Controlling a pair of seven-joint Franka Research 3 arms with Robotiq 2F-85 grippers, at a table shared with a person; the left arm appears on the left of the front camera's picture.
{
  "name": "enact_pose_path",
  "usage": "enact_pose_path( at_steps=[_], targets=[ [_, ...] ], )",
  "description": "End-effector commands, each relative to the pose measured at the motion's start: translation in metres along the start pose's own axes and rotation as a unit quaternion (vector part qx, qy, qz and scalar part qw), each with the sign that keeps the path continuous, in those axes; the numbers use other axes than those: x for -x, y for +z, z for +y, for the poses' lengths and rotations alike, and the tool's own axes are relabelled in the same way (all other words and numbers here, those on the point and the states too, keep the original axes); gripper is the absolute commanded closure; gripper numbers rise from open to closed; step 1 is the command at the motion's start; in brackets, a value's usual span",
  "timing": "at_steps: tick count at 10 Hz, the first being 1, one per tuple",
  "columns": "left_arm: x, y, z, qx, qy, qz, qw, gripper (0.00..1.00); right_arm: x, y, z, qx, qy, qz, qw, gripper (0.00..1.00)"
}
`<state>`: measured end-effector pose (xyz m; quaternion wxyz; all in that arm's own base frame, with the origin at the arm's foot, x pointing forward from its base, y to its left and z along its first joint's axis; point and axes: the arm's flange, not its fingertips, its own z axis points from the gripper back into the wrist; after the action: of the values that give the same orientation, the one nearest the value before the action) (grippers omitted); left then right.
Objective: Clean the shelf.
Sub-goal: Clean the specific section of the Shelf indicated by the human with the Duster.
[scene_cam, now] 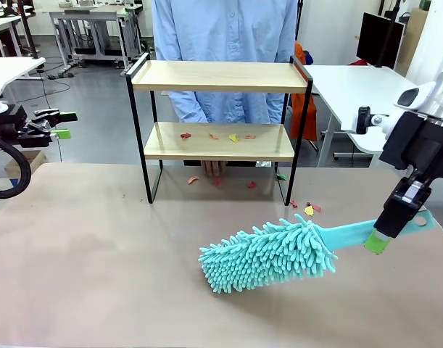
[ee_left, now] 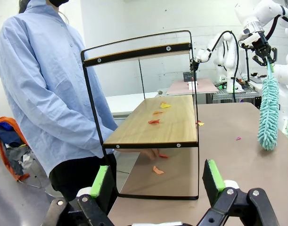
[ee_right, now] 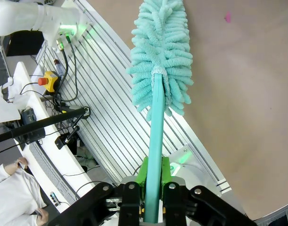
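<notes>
Grips duster (scene_cam: 268, 255) by handle in shut right gripper (scene_cam: 378, 241), head past fingertips; holds left gripper (ee_left: 156, 178) wide open, empty, shelf (ee_left: 176, 128) just ahead.

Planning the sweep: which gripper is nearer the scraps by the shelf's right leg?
Right. The right gripper, holding the duster, is well to the right of those scraps; the left gripper is open, well left of the shelf.

left gripper (scene_cam: 63, 125) – jaws wide, high at left side | right gripper (scene_cam: 378, 241) – clamped, tilted downward
</notes>
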<state>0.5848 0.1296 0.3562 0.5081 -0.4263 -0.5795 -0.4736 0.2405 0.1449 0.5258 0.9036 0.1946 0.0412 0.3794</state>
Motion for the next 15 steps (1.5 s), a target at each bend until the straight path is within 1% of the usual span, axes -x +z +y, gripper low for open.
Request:
enact_pose_path(
  at_steps=[1, 4, 5, 6, 7, 8, 9, 10, 11, 12, 13, 14, 15],
  targets=[
    [-0.002, 0.000, 0.000, 0.000, -0.004, 0.000, 1.000, 0.00, -0.003, 0.006, 0.002, -0.006, -0.007, -0.003, 1.000, 0.88],
    [-0.002, 0.000, 0.000, 0.000, -0.004, 0.000, 1.000, 0.00, 0.000, 0.000, 0.000, 0.000, 0.000, 0.000, 1.000, 0.88],
    [-0.002, 0.000, 0.000, 0.000, -0.004, 0.000, 1.000, 0.00, -0.015, 0.001, 0.013, 0.003, -0.033, -0.037, 0.999, 0.88],
    [-0.002, 0.000, 0.000, 0.000, -0.004, 0.000, 1.000, 0.00, -0.028, -0.001, 0.025, 0.007, -0.062, -0.059, 0.996, 0.88],
    [-0.002, 0.000, 0.000, 0.000, -0.004, 0.000, 1.000, 0.00, -0.048, -0.010, 0.047, 0.008, -0.098, -0.094, 0.991, 0.88],
    [-0.002, 0.000, 0.000, 0.000, -0.004, 0.000, 1.000, 0.00, -0.067, -0.021, 0.066, 0.017, -0.147, -0.118, 0.982, 0.88],
    [-0.002, 0.000, 0.000, 0.000, -0.004, 0.000, 1.000, 0.00, -0.086, -0.036, 0.085, 0.020, -0.183, -0.151, 0.971, 0.88],
    [-0.002, 0.000, 0.000, 0.000, -0.004, 0.000, 1.000, 0.00, -0.109, -0.056, 0.100, 0.031, -0.217, -0.173, 0.960, 0.88],
    [-0.002, 0.000, 0.000, 0.000, -0.004, 0.000, 1.000, 0.00, -0.128, -0.073, 0.112, 0.046, -0.237, -0.186, 0.952, 0.88],
    [-0.002, 0.000, 0.000, 0.000, -0.004, 0.000, 1.000, 0.00, -0.143, -0.087, 0.120, 0.036, -0.254, -0.211, 0.943, 0.88],
    [-0.002, 0.000, 0.000, 0.000, -0.004, 0.000, 1.000, 0.00, -0.154, -0.098, 0.122, 0.043, -0.269, -0.230, 0.934, 0.88],
    [-0.002, 0.000, 0.000, 0.000, -0.004, 0.000, 1.000, 0.00, -0.117, -0.077, 0.117, 0.033, -0.230, -0.191, 0.954, 0.88],
    [-0.002, 0.000, 0.000, 0.000, -0.004, 0.000, 1.000, 0.00, -0.117, -0.077, 0.117, 0.033, -0.230, -0.191, 0.954, 0.88]
  ],
)
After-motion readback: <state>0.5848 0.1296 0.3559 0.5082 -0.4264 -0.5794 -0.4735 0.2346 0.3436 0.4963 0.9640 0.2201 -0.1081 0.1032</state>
